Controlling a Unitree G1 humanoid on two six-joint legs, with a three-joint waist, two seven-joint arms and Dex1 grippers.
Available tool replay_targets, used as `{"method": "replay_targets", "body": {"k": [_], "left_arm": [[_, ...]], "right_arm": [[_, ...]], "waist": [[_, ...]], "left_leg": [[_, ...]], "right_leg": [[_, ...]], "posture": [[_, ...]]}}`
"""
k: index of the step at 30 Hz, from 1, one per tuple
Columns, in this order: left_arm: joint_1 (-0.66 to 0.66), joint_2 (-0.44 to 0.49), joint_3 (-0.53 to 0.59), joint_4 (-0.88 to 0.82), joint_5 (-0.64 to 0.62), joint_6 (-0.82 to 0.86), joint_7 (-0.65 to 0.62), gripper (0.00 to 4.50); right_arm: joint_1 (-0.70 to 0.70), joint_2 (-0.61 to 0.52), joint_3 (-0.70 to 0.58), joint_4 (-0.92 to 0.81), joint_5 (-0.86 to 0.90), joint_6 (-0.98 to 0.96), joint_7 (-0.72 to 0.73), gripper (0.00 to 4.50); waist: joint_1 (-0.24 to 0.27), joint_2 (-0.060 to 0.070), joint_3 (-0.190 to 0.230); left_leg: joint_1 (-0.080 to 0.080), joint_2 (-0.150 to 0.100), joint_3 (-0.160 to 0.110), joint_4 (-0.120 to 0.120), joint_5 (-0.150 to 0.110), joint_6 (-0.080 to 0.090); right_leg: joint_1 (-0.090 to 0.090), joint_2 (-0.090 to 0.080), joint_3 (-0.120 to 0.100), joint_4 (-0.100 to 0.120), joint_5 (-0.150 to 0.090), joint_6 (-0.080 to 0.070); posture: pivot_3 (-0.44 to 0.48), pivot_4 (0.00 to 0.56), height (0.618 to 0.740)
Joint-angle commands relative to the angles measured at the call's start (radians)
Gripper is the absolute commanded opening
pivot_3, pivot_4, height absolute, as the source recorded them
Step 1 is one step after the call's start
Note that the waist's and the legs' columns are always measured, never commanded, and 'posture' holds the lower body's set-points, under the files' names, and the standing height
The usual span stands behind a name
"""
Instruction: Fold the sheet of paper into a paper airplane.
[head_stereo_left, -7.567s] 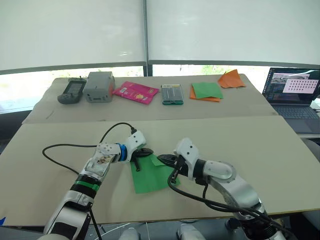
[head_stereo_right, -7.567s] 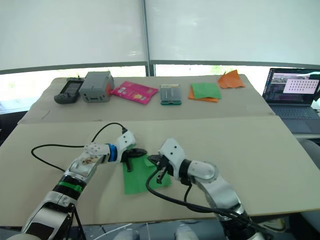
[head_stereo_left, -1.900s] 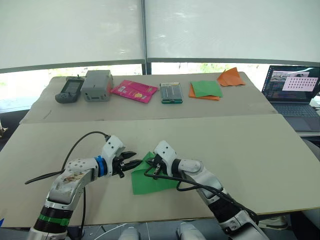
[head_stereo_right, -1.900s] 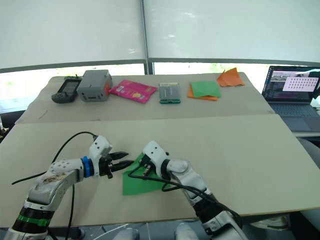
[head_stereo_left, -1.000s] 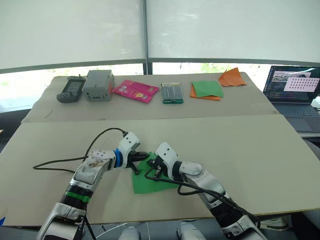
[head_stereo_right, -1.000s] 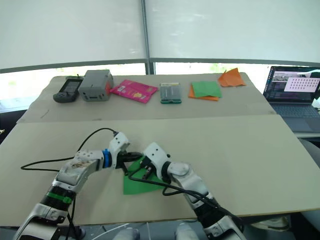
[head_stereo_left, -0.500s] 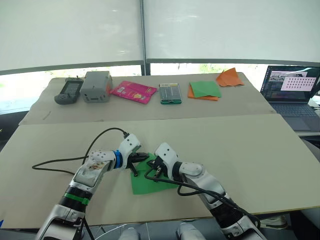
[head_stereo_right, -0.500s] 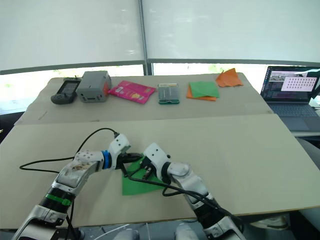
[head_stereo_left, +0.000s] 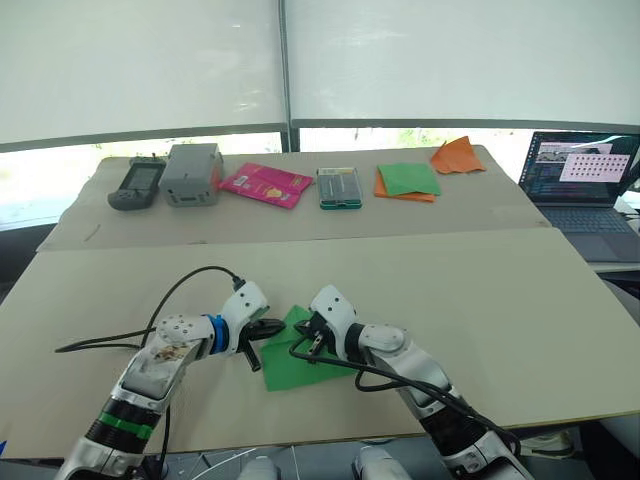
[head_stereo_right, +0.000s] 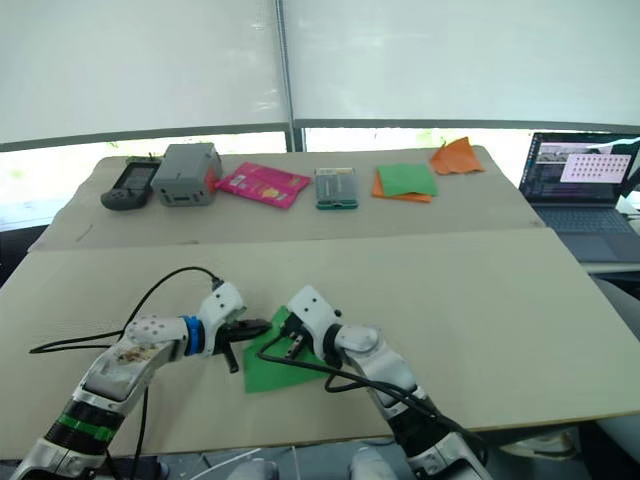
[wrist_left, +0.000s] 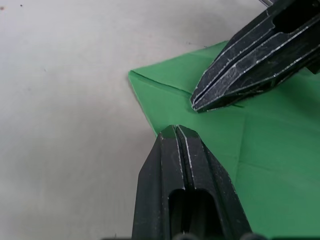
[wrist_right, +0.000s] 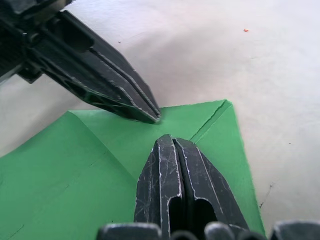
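Note:
The sheet of paper (head_stereo_left: 312, 367) is bright green and lies flat on the near table, its far corners folded in to a point with creases showing (wrist_left: 165, 95). My left gripper (head_stereo_left: 277, 327) is shut, and its tip (wrist_left: 175, 130) rests on the paper's edge just behind that point. From the other side comes my right gripper (head_stereo_left: 301, 337), also shut, its tip (wrist_right: 172, 141) pressing on the paper beside the centre crease. The two tips sit a short way apart. Neither holds the paper.
On the back table lie a grey handheld device (head_stereo_left: 135, 185), a grey box (head_stereo_left: 190, 173), a pink packet (head_stereo_left: 266, 183), a green-edged case (head_stereo_left: 338, 187), a green-and-orange paper stack (head_stereo_left: 408, 181) and an orange pointed paper shape (head_stereo_left: 458, 156). A laptop (head_stereo_left: 580, 182) stands at the right. A black cable (head_stereo_left: 185, 285) trails from my left arm.
My left gripper has drawn back a little toward the paper's left edge and the left arm has lowered. The right gripper has stayed pressing on the paper.

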Motion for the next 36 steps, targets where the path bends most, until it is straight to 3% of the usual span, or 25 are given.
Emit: {"method": "replay_targets", "body": {"k": [1,14,36], "left_arm": [[0.08,0.037,-0.02,0.012,0.017,0.071,0.003,0.02],[0.24,0.121,0.044,-0.088,-0.005,0.082,0.022,0.02],[0.302,0.141,0.089,-0.151,-0.042,0.083,0.044,0.02]], "right_arm": [[-0.007,0.0,0.002,-0.001,-0.001,0.014,0.001,0.0],[-0.014,0.002,0.008,-0.001,0.002,0.014,0.012,0.0],[-0.029,0.007,0.008,0.008,0.001,0.009,0.024,0.0]], "waist": [[-0.004,0.0,0.0],[-0.02,0.0,-0.002],[-0.041,0.002,-0.001]], "left_leg": [[0.0,0.0,0.0,-0.001,0.0,0.0],[0.005,0.0,0.0,-0.008,0.0,0.0],[0.005,0.0,0.0,-0.01,0.0,0.0]], "right_leg": [[0.0,0.0,0.0,0.0,0.0,0.0],[-0.001,0.0,0.0,0.0,-0.001,-0.002],[-0.001,0.0,0.0,0.0,-0.002,-0.004]], "posture": [[0.0,0.15,0.74],[0.0,0.15,0.74],[0.0,0.15,0.74]]}}
